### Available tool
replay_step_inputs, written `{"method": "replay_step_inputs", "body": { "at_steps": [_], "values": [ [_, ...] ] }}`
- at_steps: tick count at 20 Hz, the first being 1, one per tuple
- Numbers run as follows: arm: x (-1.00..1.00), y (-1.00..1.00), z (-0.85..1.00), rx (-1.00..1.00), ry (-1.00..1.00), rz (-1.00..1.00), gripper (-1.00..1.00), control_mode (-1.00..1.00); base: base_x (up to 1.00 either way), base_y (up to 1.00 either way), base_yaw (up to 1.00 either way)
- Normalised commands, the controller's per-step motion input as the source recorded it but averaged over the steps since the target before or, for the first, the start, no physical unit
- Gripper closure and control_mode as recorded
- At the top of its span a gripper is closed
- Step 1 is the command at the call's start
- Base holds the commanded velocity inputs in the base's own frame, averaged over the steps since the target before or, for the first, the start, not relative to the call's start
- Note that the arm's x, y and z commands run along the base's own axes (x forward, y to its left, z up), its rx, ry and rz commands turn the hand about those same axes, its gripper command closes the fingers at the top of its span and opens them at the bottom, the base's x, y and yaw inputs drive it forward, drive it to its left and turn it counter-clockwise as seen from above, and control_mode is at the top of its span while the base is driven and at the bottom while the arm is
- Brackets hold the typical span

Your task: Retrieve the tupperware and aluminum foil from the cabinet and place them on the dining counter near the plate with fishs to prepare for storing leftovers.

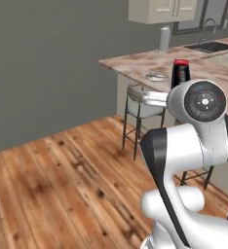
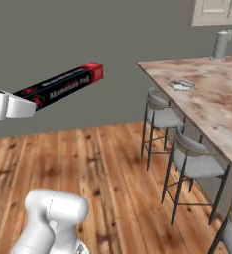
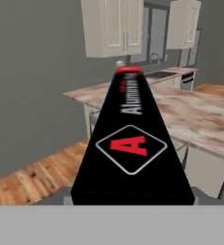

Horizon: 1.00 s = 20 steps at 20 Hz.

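Note:
My gripper (image 2: 30, 102) is shut on the aluminum foil (image 2: 63, 86), a long black box with a red end, and holds it in the air over the wood floor, left of the dining counter (image 2: 212, 106). In the hand view the aluminum foil (image 3: 131, 139) points towards the dining counter (image 3: 200, 117) and the cream cabinet (image 3: 115, 26). Its red end (image 1: 180, 64) shows above my arm in the left base view. The plate with fishs (image 2: 181, 85) lies near the counter's corner, far from the box. The tupperware is out of view.
Grey-seated stools (image 2: 160, 116) (image 2: 198, 159) stand under the counter's edge. A grey cylinder (image 2: 220, 44) stands at the counter's far end, and a sink (image 1: 211, 46) lies beyond. A grey wall closes the left side. Wood floor (image 2: 113, 173) spreads between me and the counter.

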Motion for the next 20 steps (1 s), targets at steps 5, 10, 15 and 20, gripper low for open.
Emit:
{"method": "replay_step_inputs", "body": {
  "at_steps": [5, 10, 15, 20],
  "values": [
    [0.0, 0.0, 0.0, 0.0, 0.0, 0.0, 1.0, 1.0, 1.0, 0.47, -0.41],
    [0.0, 0.0, 0.0, 0.0, 0.0, 0.0, 1.0, 1.0, 1.0, 0.48, -0.42],
    [0.0, 0.0, 0.0, 0.0, 0.0, 0.0, 1.0, 1.0, 1.0, 0.48, -0.42],
    [0.0, 0.0, 0.0, 0.0, 0.0, 0.0, 1.0, 1.0, 1.0, 0.49, -0.41]
  ]
}}
